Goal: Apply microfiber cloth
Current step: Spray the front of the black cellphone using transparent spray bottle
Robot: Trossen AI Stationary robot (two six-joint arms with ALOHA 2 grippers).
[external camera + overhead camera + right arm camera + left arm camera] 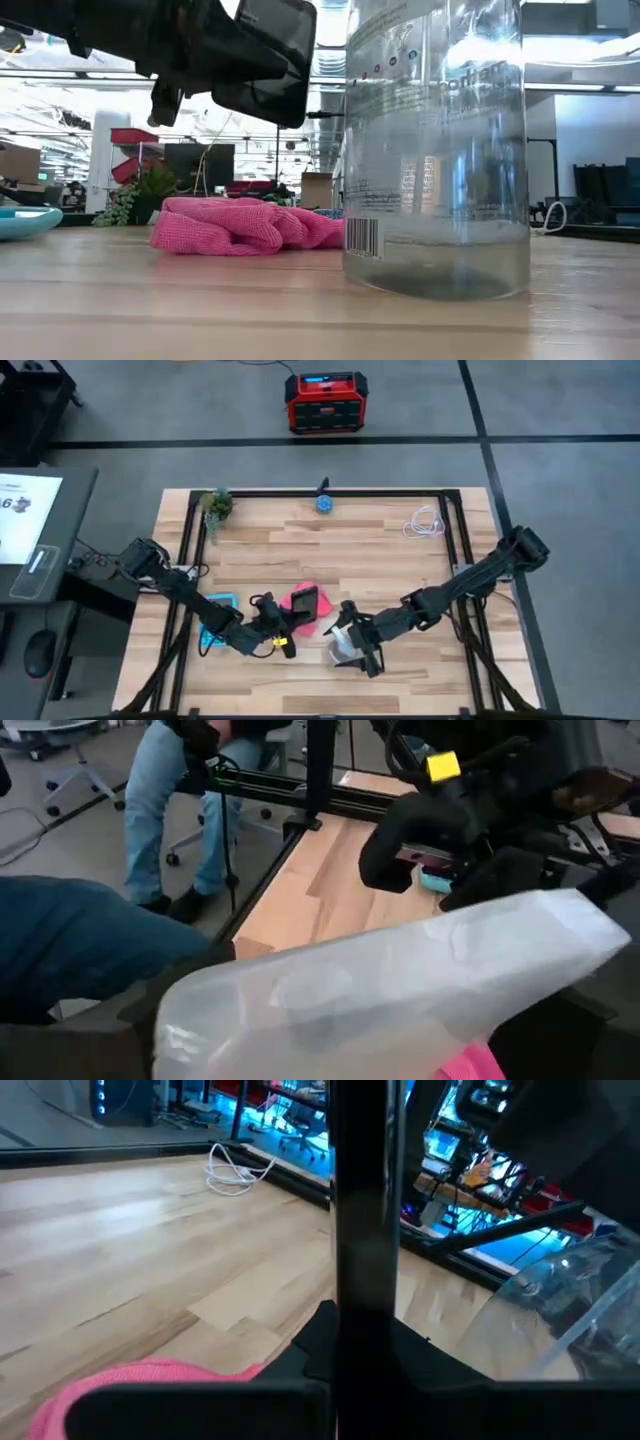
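L gripper (pixel 283 622) clamps phone (pixel 304 601) above pink cloth (pixel 245 224); R gripper (pixel 352 647) grips bottle (pixel 435 150). Risk: phone slips, or arms collide, being v. near.

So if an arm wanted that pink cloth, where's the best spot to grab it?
Probably the raised fold at the left end of the cloth, pinched from above. It lies crumpled on the table, so the humps give the jaws something to close on. The phone is held over it and the bottle stands at its right.
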